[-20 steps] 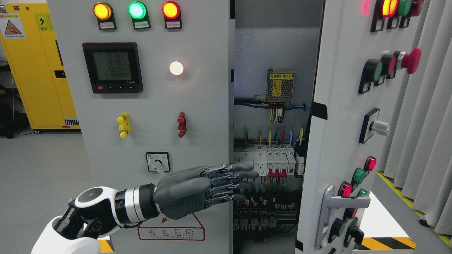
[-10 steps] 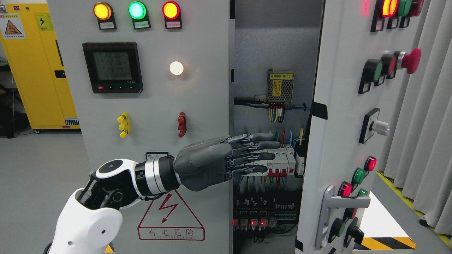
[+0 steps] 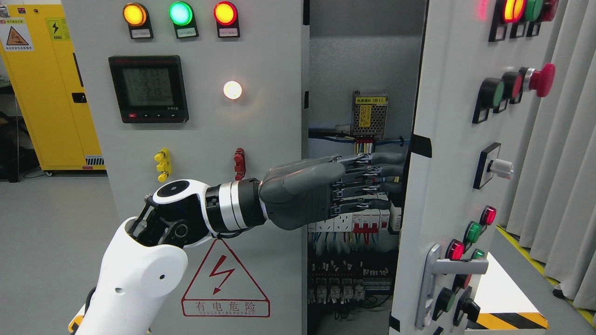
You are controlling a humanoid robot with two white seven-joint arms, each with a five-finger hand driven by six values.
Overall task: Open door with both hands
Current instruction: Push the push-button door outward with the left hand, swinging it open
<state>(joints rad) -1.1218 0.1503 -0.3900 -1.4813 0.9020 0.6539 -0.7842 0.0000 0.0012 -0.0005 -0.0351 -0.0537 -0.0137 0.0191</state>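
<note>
The grey cabinet's right door [image 3: 447, 153] stands partly swung out, its metal handle [image 3: 435, 279] low on its face. Through the gap I see breakers and wiring [image 3: 358, 218] inside. My left hand [image 3: 382, 179] reaches across from the lower left into the gap, fingers stretched flat and holding nothing. Its fingertips [image 3: 393, 158] lie at or just short of the door's inner edge; contact cannot be made out. The left door [image 3: 186, 139], with a meter and lamps, stays closed. The right arm does not show.
A yellow cabinet [image 3: 46, 88] stands at the far left. Grey curtains [image 3: 563, 139] hang at the right. The open door carries a red mushroom button [image 3: 540, 80] and several pushbuttons. Yellow-black floor tape [image 3: 512, 320] runs at the lower right.
My left arm has risen and stretched to the right, carrying the flat hand from in front of the lower breakers up to the right door's inner edge. The door has not visibly moved.
</note>
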